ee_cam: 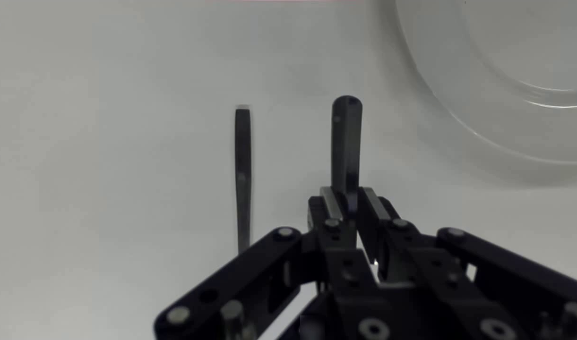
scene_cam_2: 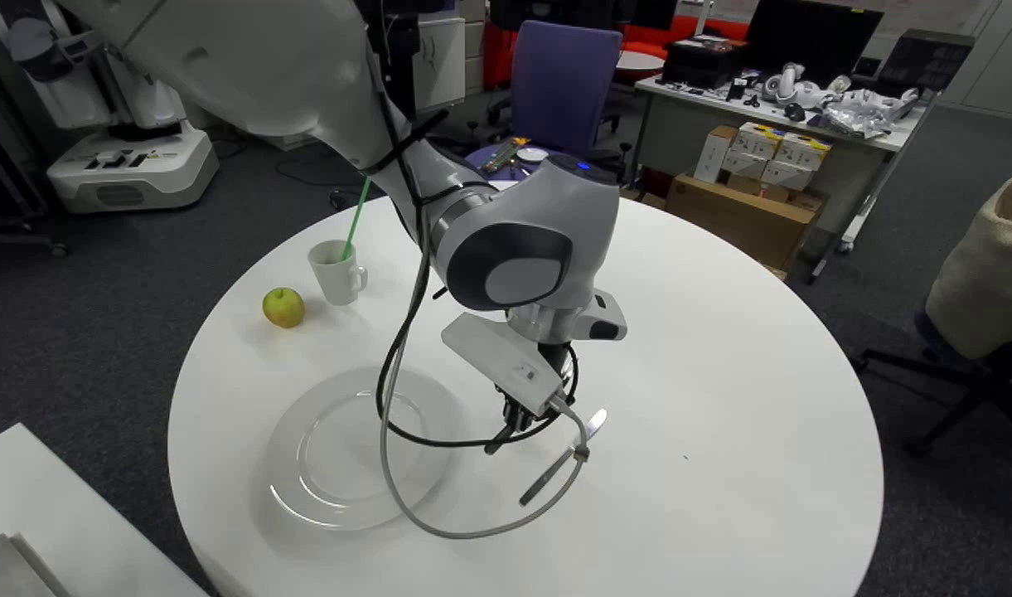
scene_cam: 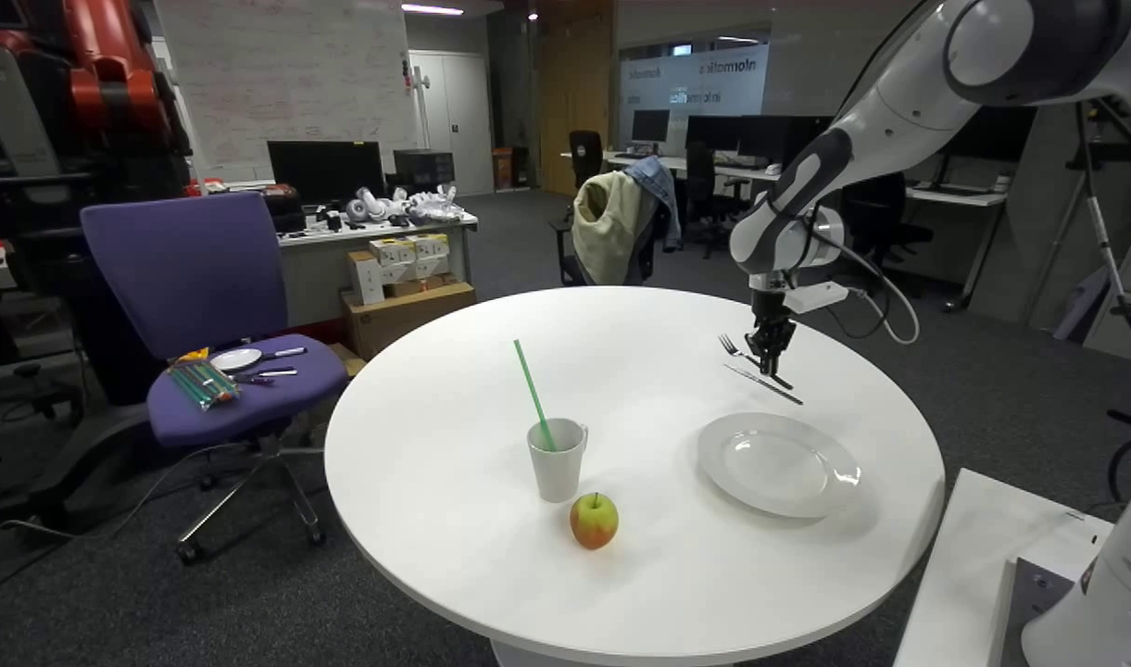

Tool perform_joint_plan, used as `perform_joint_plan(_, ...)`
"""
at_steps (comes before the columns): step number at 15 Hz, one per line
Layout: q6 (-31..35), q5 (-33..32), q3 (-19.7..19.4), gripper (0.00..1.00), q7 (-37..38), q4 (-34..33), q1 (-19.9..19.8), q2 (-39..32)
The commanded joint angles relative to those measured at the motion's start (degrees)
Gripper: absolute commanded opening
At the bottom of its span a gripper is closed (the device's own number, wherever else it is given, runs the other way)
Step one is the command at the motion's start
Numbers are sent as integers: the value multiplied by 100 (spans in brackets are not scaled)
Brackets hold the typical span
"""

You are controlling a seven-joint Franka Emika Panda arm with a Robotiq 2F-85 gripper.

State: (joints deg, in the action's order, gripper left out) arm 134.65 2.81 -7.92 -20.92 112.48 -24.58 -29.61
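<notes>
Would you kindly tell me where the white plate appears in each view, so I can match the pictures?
In an exterior view: white plate, below and right of centre.
In an exterior view: white plate, below and left of centre.
In the wrist view: white plate, upper right corner, cut off.
Landmark in all three: the tool.

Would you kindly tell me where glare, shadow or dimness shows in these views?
In both exterior views, white glints on the plate and a faint shadow beside it; in an exterior view, a glaring ceiling light; in the wrist view, a dimmer, greyish tabletop, with the claw almost black.
</notes>
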Motion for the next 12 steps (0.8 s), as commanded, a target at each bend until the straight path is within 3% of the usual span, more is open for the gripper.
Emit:
perform_joint_plan(1,-162,-53,-129,4,-57,390,48,559)
perform_joint_plan(12,-830,-1041,-480,4,48,388,350,679)
